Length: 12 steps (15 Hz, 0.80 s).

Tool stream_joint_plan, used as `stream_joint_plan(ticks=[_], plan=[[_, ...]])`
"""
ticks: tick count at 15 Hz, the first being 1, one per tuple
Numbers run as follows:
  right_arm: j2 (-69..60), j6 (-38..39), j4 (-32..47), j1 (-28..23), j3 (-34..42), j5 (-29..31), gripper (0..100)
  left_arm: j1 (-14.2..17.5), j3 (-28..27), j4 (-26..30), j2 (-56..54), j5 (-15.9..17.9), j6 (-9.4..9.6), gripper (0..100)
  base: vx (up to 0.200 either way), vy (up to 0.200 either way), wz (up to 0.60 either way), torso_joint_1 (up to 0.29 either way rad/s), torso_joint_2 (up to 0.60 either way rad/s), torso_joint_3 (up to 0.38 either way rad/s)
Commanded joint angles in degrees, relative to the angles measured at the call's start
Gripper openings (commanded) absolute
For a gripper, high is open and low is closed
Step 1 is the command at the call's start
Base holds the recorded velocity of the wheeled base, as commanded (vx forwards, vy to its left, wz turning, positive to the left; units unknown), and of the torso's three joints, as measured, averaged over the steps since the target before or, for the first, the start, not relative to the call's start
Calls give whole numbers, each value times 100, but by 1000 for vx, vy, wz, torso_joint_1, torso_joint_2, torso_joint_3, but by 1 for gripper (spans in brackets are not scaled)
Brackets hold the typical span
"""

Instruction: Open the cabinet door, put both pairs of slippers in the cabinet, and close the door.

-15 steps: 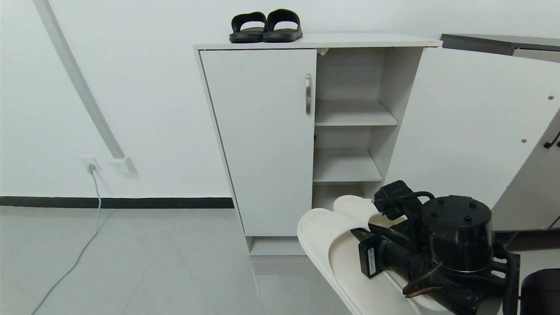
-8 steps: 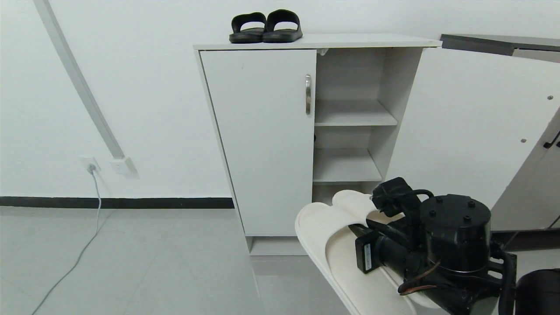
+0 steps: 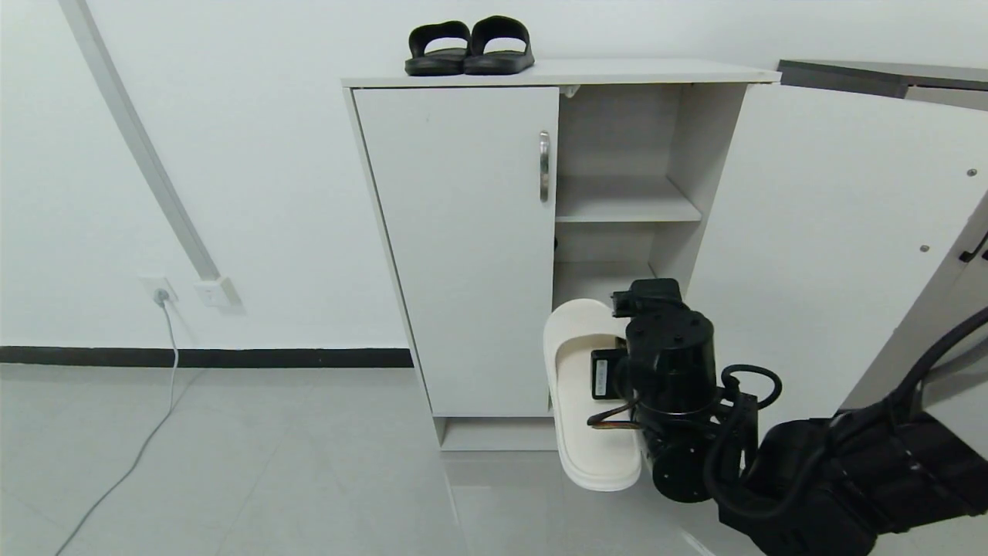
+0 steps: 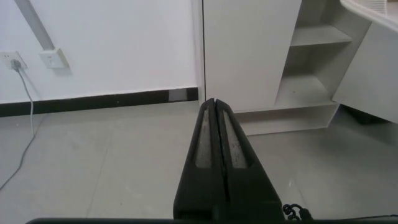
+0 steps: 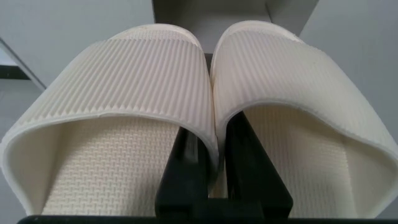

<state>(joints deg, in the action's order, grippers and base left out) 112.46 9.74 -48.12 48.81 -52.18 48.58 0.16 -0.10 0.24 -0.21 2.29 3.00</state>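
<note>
Right hand (image 5: 214, 163) clamped on pair of cream ribbed fabric slippers (image 3: 579, 386), one finger inside each, inner strap edges pinched together. Pair held low, toes toward open right half of white two-door cabinet (image 3: 617, 72). Right door (image 3: 818, 247) open, left door (image 3: 455, 247) shut. Pair of black rubber slides (image 3: 469, 48) on cabinet top, left part. Left hand (image 4: 214, 134) fully closed, empty, above grey tile floor (image 4: 112, 162).

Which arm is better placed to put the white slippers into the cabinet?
Right. The right gripper is shut on the white slippers before the open cabinet; the left gripper is shut, empty, over the floor.
</note>
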Motion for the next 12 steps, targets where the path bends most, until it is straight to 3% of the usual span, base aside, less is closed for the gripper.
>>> stream_joint_plan(ticks=[1,6,8,12], plan=[[285,2,-5,-30,-135,20,0,2,1,2,21,-1,-1,0,0,-200,0,12,2,2],[303,2,-31,-73,-109,-6,0,2,1,2,21,-1,-1,0,0,-200,0,0,4,0],[329,-7,-128,-144,-91,-33,0,2,1,2,21,-1,-89,0,0,0,0,0,0,0],[382,-7,-453,-223,199,-727,0,2,1,2,21,-9,-89,0,0,0,0,0,0,0]])
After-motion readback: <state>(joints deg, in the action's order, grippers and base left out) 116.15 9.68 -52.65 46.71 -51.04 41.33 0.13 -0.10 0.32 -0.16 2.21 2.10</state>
